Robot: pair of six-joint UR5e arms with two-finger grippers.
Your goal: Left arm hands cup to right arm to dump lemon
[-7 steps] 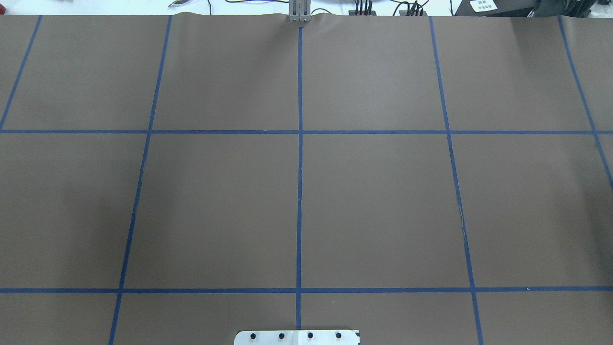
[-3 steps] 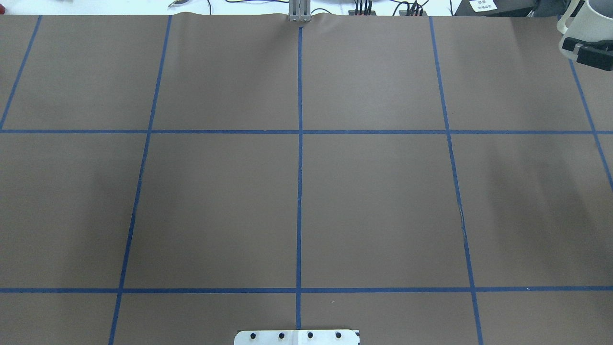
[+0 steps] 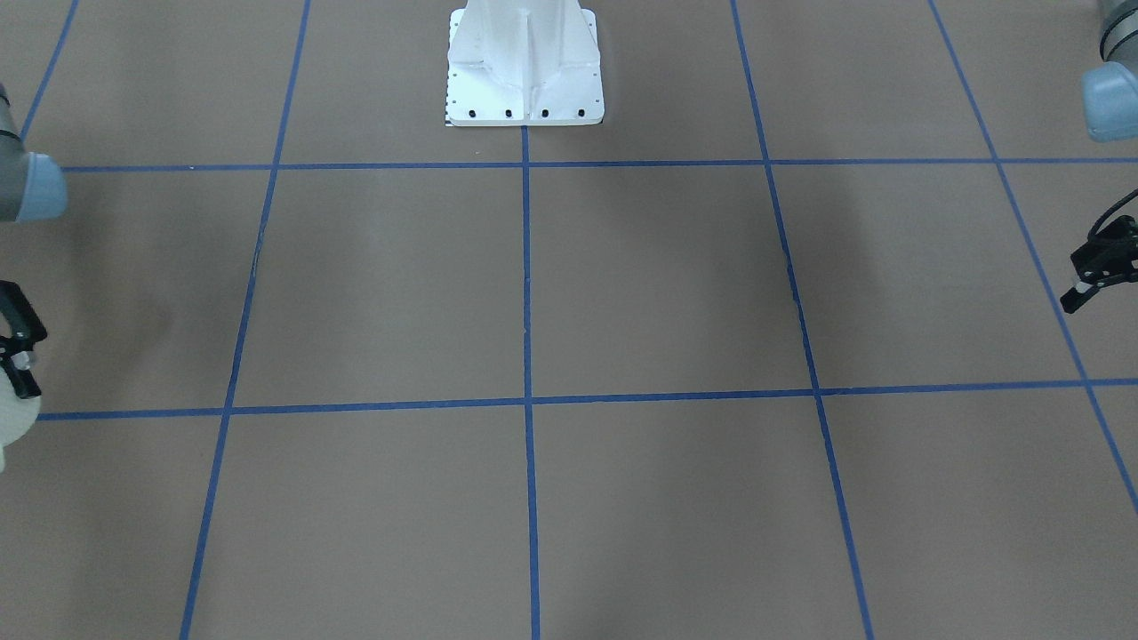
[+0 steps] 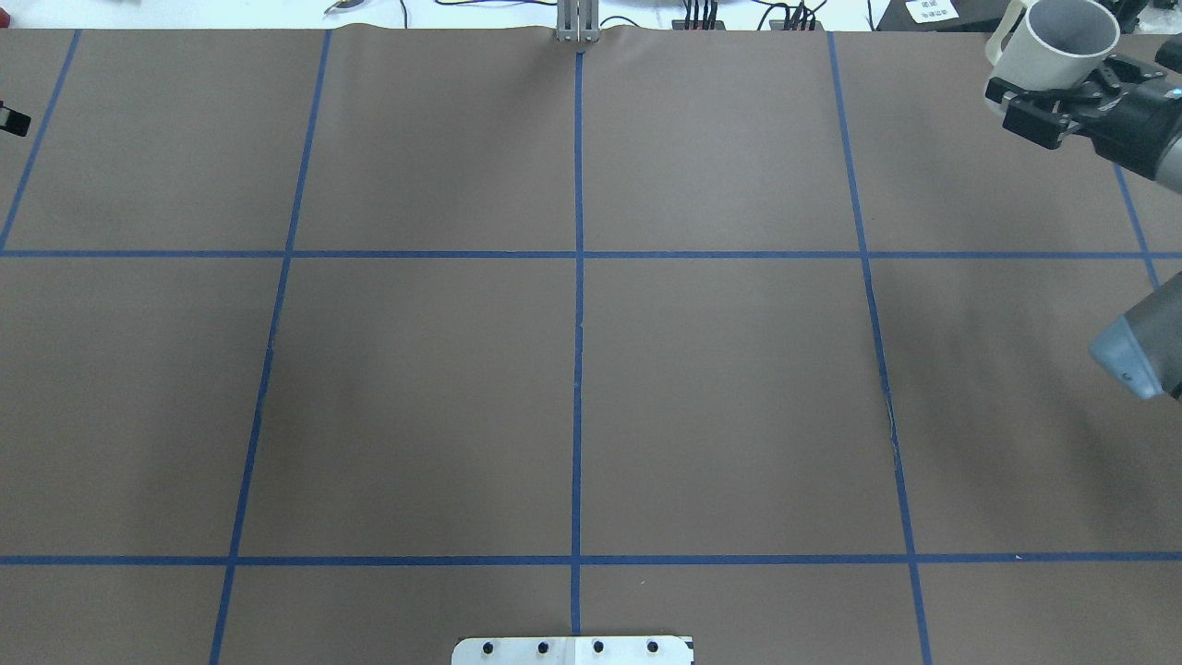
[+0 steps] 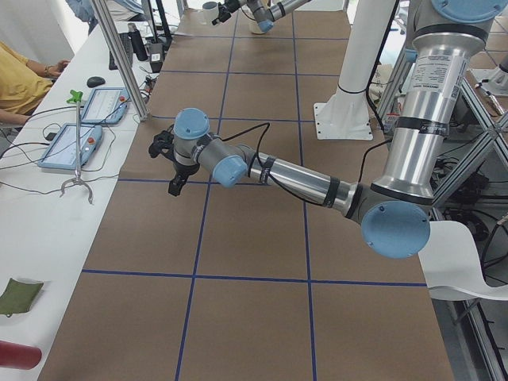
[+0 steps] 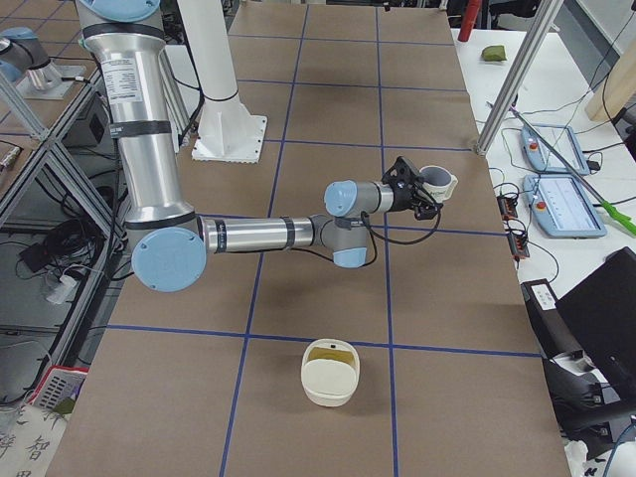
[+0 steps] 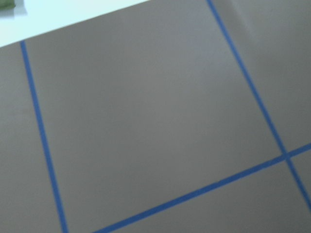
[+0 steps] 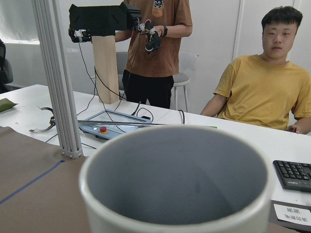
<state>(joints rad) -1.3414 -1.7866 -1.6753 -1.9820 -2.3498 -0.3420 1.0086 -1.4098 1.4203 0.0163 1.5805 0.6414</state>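
Observation:
My right gripper (image 4: 1062,88) is shut on the white cup (image 4: 1062,42) at the far right back corner and holds it above the table, mouth tilted towards the overhead camera. In the right wrist view the cup (image 8: 175,184) fills the foreground, its grey inside bare, with no lemon in it. The exterior right view shows the same hold (image 6: 415,194) on the cup (image 6: 439,182). My left gripper (image 3: 1102,267) is open and empty above the table's left edge; only a tip (image 4: 9,120) shows overhead. The lemon is not clearly in view.
A cream bowl (image 6: 330,373) with something yellowish inside stands on the brown mat near the right end. The white robot base (image 3: 524,80) is at the middle near edge. An aluminium post (image 8: 58,97), control boxes and two operators are beyond the far edge.
The right gripper with the cup has come into the overhead view from the right edge and moved left. A tip of the left gripper now shows at the left edge.

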